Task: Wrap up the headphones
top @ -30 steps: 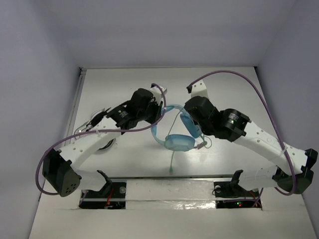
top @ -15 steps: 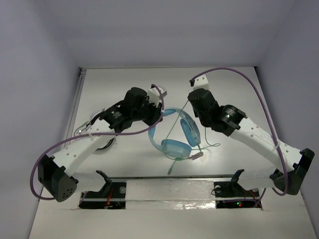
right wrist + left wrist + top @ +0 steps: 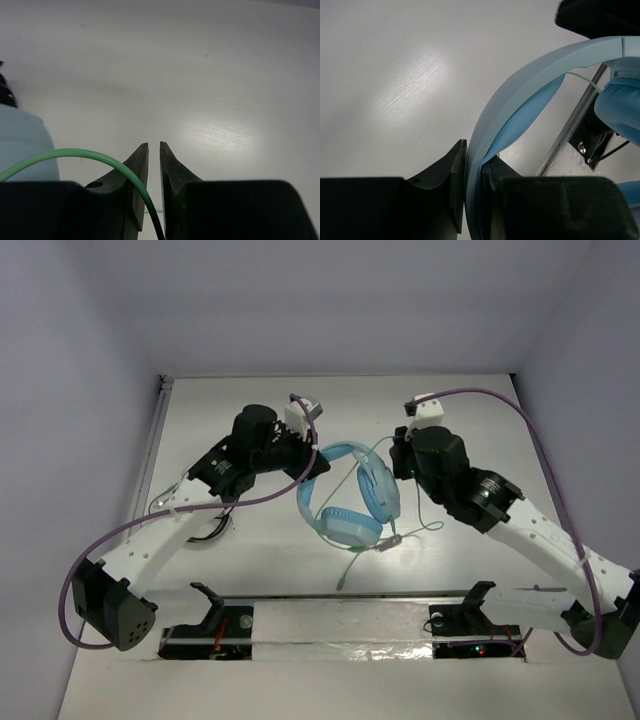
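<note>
**Position of the work.** The headphones (image 3: 350, 495) hang in the air between the two arms, above the white table (image 3: 470, 410). One ear cup (image 3: 345, 525) hangs toward the near edge. The other hangs beside it.

**Left tool.** The left gripper (image 3: 472, 152) is closed on the headband (image 3: 520, 90), one black jaw against each face of the band. We judge this hold to serve as an anchor, so the headset does not slide or turn while the cable is led round it.

**Right tool.** The right gripper (image 3: 154, 146) sits just right of the upright cup. Its jaws stand narrowly apart, the gap a little wider than the cable (image 3: 75, 152). The cable arcs over the left jaw and drops into that gap. We judge it to be running loose there, guided rather than pinched. From above, most of the cable trails slack toward the near edge, so the wrapping looks barely started.

**Materials.**
- The headband is a wide, smooth, matte strip of light blue plastic, springy in its curve.
- The cups are round and padded.
- The cable is thin, pale green and limp, and likely to slip from a loose hold.
- The table surface shows a fine linear grain and a soft sheen.
</note>
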Controlling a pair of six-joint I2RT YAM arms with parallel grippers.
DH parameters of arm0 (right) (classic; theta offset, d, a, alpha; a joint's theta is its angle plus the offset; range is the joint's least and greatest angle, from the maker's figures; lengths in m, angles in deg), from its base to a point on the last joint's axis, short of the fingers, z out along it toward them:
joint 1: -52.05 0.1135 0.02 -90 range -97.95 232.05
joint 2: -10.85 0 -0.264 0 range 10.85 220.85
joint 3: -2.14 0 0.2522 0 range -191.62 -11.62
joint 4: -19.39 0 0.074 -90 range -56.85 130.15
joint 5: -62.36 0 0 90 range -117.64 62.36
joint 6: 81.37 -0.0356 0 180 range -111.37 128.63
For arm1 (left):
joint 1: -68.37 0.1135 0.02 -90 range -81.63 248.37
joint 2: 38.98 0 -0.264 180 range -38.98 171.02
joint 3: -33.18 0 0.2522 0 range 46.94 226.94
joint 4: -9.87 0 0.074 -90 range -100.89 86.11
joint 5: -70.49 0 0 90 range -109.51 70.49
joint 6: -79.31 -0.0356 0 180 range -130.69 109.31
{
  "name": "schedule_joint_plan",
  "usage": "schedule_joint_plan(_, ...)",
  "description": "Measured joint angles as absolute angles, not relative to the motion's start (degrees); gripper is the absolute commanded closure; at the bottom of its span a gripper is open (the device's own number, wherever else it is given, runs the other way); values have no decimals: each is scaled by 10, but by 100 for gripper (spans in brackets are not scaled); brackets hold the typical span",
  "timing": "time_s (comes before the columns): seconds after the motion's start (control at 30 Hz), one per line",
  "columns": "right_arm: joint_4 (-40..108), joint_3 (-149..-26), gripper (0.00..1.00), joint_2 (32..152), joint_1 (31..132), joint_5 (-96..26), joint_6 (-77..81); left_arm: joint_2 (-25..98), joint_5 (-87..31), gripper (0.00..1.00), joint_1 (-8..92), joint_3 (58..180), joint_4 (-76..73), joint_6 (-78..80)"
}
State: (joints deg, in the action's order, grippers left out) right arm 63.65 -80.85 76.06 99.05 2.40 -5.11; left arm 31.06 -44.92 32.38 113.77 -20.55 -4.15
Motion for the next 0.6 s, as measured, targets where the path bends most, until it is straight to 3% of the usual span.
schedule_joint_plan(0.23,512,-714,77,669,982,-54,-91,307,-445,100,375,1151,-183,-4)
schedule_joint_plan(0.33,453,-659,67,652,982,-91,-101,306,-446,100,392,1172,-181,7)
schedule_joint_plan(0.6,327,-577,54,651,981,-164,-117,299,-494,100,425,1195,-133,67)
